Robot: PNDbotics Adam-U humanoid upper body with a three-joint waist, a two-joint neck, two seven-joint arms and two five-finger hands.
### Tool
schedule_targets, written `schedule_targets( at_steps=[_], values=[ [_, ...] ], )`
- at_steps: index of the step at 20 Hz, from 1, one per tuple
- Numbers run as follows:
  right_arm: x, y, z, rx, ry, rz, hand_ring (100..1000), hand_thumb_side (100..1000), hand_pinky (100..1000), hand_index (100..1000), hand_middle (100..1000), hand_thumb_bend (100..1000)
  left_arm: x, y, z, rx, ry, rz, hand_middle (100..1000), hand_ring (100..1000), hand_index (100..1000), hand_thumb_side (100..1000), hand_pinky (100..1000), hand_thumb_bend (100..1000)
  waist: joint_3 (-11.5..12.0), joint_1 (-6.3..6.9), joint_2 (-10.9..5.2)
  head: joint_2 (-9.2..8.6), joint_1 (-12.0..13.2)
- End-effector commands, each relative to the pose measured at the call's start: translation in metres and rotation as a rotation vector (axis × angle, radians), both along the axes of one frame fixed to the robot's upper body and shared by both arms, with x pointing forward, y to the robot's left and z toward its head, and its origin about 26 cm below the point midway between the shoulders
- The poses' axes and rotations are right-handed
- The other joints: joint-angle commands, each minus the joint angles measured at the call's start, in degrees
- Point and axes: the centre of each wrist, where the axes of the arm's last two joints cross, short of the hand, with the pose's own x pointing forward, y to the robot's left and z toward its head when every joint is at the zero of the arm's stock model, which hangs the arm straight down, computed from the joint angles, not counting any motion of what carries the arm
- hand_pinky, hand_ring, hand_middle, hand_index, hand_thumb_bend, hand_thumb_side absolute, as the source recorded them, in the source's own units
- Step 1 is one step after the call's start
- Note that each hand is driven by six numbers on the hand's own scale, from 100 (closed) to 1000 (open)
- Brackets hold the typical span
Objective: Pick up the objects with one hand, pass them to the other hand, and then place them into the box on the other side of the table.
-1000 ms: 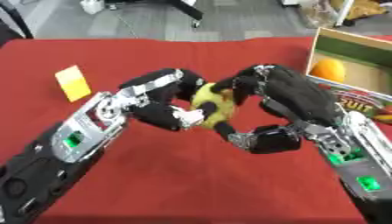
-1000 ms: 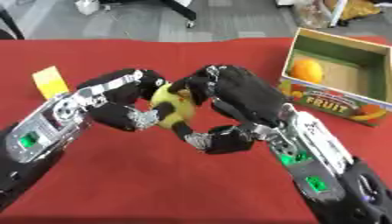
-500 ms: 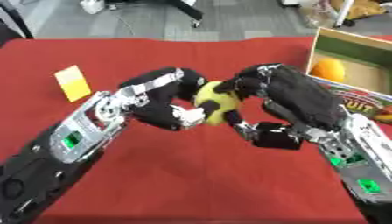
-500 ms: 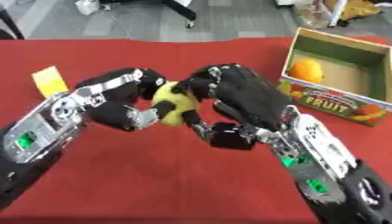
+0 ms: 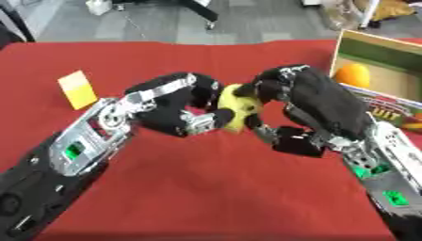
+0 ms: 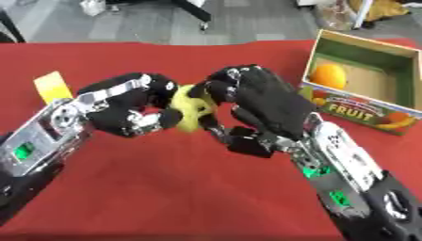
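Right hand (image 5: 317,101) edged to the right | both hands pinch yellow object (image 5: 237,107) | red tablecloth (image 5: 206,188), grey floor (image 5: 165,23)

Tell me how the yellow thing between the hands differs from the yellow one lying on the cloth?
The yellow object between the hands is rounded and lumpy, up off the cloth; the yellow block is flat-sided and rests alone on the cloth at the left. The left hand and right hand curl around the first; nothing touches the block. Both are yellow.

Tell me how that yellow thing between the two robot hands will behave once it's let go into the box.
The yellow object looks rounded and solid, so it would probably roll rather than flop. It seems small enough for the left robot hand and right robot hand to wrap around, so likely light. In the box it may nudge the orange fruit.
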Motion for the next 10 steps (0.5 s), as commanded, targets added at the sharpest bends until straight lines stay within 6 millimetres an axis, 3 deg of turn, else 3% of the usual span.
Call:
schedule_targets(
  at_steps=[1, 4, 5, 10],
  values=[
    [0.004, -0.004, 0.001, -0.005, -0.019, -0.018, 453, 100, 406, 367, 382, 100, -0.007, -0.003, 0.019, -0.038, -0.045, -0.057, 589, 620, 678, 725, 602, 612, 0.0, -0.24, -0.13, 0.32, -0.1],
    [0.004, -0.004, 0.000, -0.002, -0.021, -0.018, 453, 100, 406, 367, 382, 100, -0.007, -0.003, 0.019, -0.040, -0.044, -0.060, 589, 620, 678, 725, 602, 612, 0.0, -0.25, -0.13, 0.32, -0.1],
    [0.004, -0.005, 0.000, 0.001, -0.022, -0.019, 456, 100, 413, 309, 387, 100, -0.007, -0.003, 0.020, -0.047, -0.047, -0.060, 656, 672, 744, 866, 632, 758, 0.1, -0.26, -0.15, 0.32, -0.1],
    [0.006, -0.010, 0.001, 0.043, -0.046, -0.032, 458, 100, 417, 287, 393, 100, -0.005, 0.015, 0.029, -0.111, -0.093, 0.001, 665, 679, 755, 878, 636, 747, 0.1, -0.33, -0.22, 0.32, -0.3]
  ],
)
